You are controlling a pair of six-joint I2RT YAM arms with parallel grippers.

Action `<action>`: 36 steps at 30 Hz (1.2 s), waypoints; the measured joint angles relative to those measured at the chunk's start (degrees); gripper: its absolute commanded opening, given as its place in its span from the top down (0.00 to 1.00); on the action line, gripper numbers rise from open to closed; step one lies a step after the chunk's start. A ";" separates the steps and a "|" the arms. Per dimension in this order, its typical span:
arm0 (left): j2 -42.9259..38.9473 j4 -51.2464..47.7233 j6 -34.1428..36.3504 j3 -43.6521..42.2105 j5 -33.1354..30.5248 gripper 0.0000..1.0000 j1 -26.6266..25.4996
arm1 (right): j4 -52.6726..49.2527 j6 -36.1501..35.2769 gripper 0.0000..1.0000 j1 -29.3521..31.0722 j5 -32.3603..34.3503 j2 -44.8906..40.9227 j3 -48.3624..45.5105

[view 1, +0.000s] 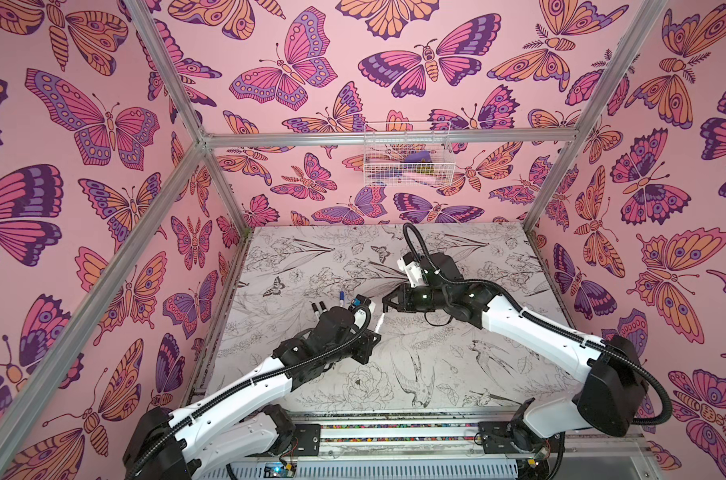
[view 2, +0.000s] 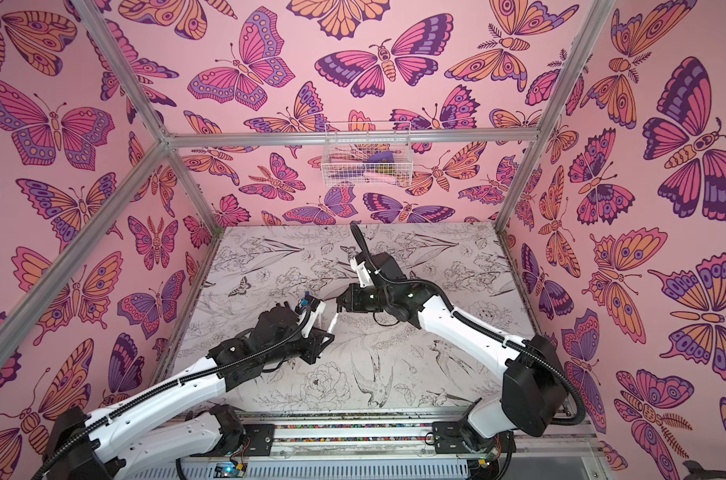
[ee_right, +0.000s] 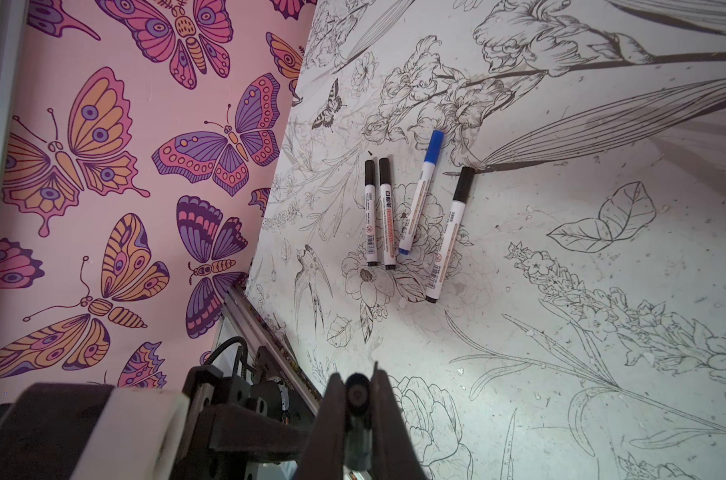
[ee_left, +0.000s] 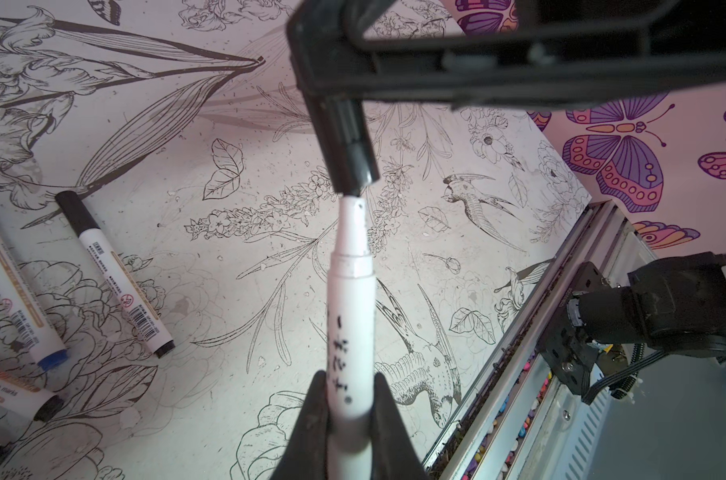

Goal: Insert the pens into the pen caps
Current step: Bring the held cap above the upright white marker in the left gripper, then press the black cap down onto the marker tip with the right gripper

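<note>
Nearest the arm bases, the left fingers [ee_left: 311,428] pinch the barrel of an uncapped pen [ee_left: 349,316] and hold it clear of the table [view 1: 498,353]. The barrel is white with a column of small dark print. Its rear end is cut off between the fingers in the left wrist view. In both top views only a short white sliver of it shows, and the rest is behind the left arm.

Just beyond, the right fingers [ee_right: 332,415] are clamped on a black cap [ee_left: 349,145], its open mouth facing the pen. The pen's narrow white nose meets that mouth. The nib cannot be made out, so how far it has entered cannot be told. From the right wrist view the cap appears end-on as a dark disc, its length hidden.

Farther back, toward the left wall, four capped pens lie on the table, well apart from the held pair. Two black-capped pens [ee_right: 387,224] lie side by side, with a blue-capped pen [ee_right: 420,199] just beside them at an angle. A lone black-capped pen [ee_right: 448,245] lies past it. Their labels are too small to read. In a top view the left arm covers most of them, and only the cap ends show.

On the back wall hangs a white wire basket [view 1: 407,153]. Its contents are indistinct pink and purple shapes.
</note>
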 measured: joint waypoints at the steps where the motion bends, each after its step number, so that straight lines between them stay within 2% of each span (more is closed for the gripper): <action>1: 0.09 0.11 0.00 0.00 -0.02 1.00 -0.07 | 0.22 0.09 1.00 0.04 -0.42 0.00 -0.20; 11: 0.22 2.36 -1.79 -0.50 -1.22 1.00 -0.35 | 2.01 0.48 1.00 0.46 -1.57 -0.33 -1.31; 22: 2.73 11.72 -6.08 -0.35 -1.22 1.00 -0.13 | 3.78 -0.26 1.00 -0.96 -0.37 -3.72 -1.77; 29: 3.41 12.17 -3.61 0.52 -1.51 1.00 -0.33 | 3.10 -4.20 1.00 -1.79 -4.07 -5.01 -1.70; 36: 4.57 14.05 1.01 1.14 -3.80 1.00 -2.29 | 1.84 -10.58 1.00 -1.92 -4.85 -8.04 -2.49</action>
